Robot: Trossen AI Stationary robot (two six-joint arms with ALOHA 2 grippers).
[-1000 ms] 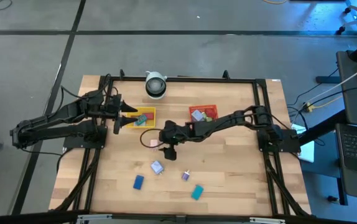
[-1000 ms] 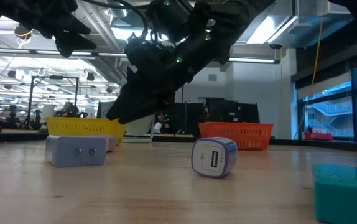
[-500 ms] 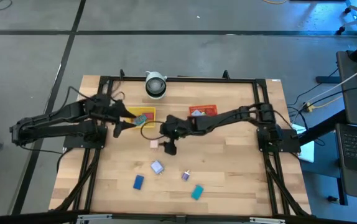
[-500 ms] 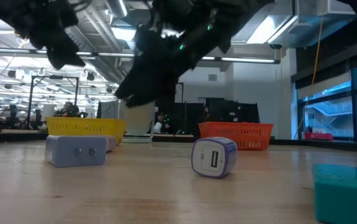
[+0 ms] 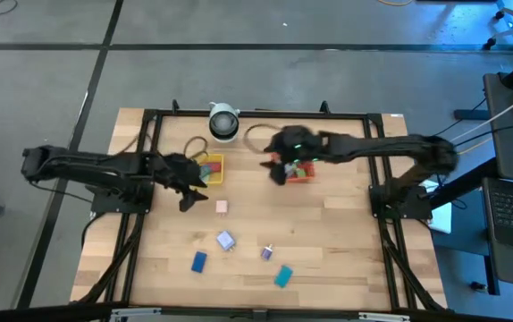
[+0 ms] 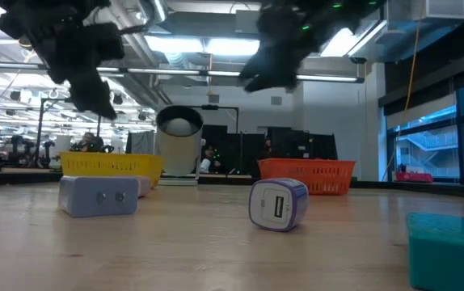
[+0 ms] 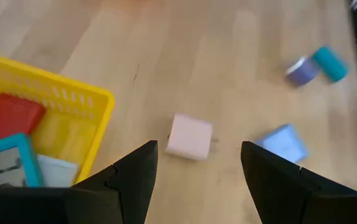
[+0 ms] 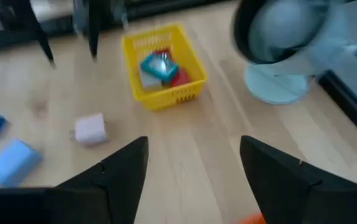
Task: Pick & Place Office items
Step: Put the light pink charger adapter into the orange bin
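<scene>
My left gripper [image 5: 188, 193] hangs open just near of the yellow tray [image 5: 208, 168]. In the left wrist view its fingers [image 7: 198, 149] stand either side of a small pink block [image 7: 190, 137] below them, not touching it. My right gripper [image 5: 278, 171] is open and empty above the left end of the red tray [image 5: 299, 165]. The pink block [image 5: 222, 207] lies flat on the table. Nearer lie a periwinkle block [image 5: 225, 240], a blue one [image 5: 198, 261], a purple one [image 5: 266, 254] and a teal one [image 5: 282, 276]. The yellow tray [image 7: 48, 118] holds red, teal and whitish pieces.
A white round device [image 5: 223, 122] stands at the table's far edge between the trays. A black frame runs along the table's far, left and right edges. Bare wood lies between the trays and the loose blocks, and to their right.
My right gripper has risen from beside the pink block and swung toward the far right, ending over the red tray. My left gripper has moved from the yellow tray's left side toward the near edge and the pink block. The pink block has stayed where it was.
</scene>
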